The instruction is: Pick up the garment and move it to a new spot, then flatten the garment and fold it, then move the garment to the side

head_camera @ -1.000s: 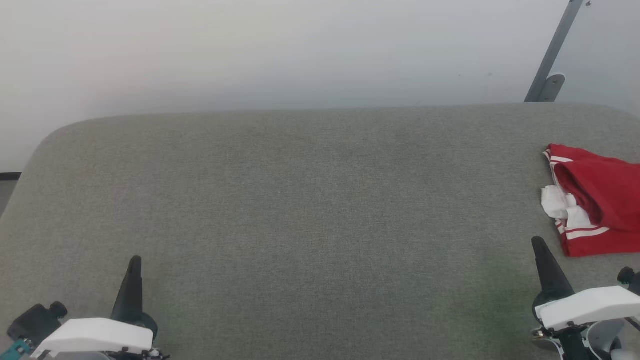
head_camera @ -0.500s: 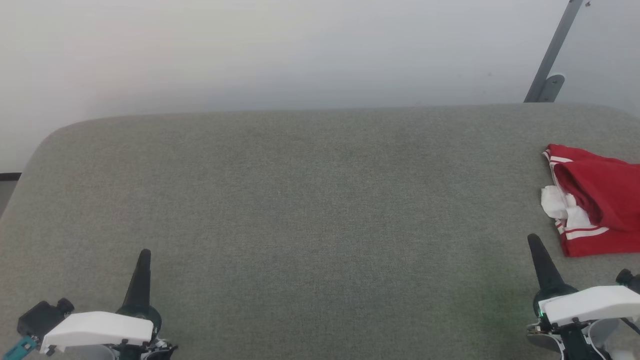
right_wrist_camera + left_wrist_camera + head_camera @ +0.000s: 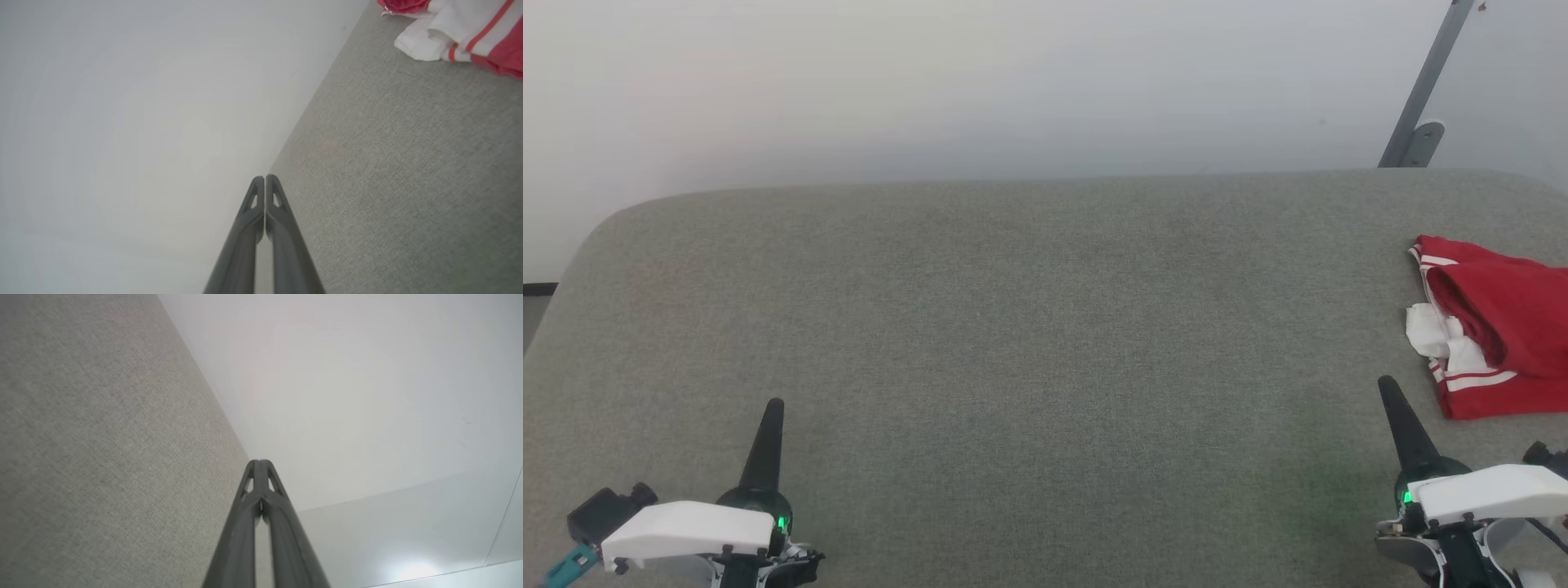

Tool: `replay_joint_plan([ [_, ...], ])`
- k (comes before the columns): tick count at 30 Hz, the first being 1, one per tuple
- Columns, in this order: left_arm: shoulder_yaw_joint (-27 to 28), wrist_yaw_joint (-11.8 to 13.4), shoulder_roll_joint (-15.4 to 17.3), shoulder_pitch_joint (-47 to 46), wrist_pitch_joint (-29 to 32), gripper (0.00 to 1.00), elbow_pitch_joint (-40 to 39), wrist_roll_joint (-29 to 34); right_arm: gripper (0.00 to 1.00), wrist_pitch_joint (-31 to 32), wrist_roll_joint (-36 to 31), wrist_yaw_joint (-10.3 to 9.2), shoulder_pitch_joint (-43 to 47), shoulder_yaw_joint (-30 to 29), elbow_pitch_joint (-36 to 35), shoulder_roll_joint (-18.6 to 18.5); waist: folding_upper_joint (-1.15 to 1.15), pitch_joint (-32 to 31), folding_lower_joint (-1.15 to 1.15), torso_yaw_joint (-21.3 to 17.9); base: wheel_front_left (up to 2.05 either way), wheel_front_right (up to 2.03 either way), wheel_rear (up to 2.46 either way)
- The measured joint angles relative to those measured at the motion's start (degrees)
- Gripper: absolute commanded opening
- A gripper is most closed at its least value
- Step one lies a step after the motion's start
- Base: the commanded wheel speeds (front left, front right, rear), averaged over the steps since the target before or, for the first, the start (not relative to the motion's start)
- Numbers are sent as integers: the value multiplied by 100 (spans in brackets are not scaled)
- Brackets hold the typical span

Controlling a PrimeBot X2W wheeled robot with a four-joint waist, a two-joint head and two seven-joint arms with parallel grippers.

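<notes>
Laundry duty: red shirt (image 3: 1503, 327) bunched at table's (image 3: 1045, 327) right edge

From the head camera, the shirt, with its white sleeve and striped trim, lies heaped at the right edge of the grey fabric-topped table. The left gripper (image 3: 773, 412) sits near left and the right gripper (image 3: 1388, 396) near right, each with fingers pressed together and holding nothing. The right tip is near the shirt but apart from it. From the left wrist, closed fingers point across the table toward the pale wall (image 3: 1013, 82). From the right wrist, closed fingers point past the table edge, and the shirt lies farther right.
</notes>
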Motion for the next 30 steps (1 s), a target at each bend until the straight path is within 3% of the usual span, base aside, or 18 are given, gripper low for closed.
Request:
replay_joint_plan([
  [30,-36,0,-190,-184,352,0,18,-1137,0,151,1317,0,-120,43,47,73,0,-8,0,-6,0,0,0],
])
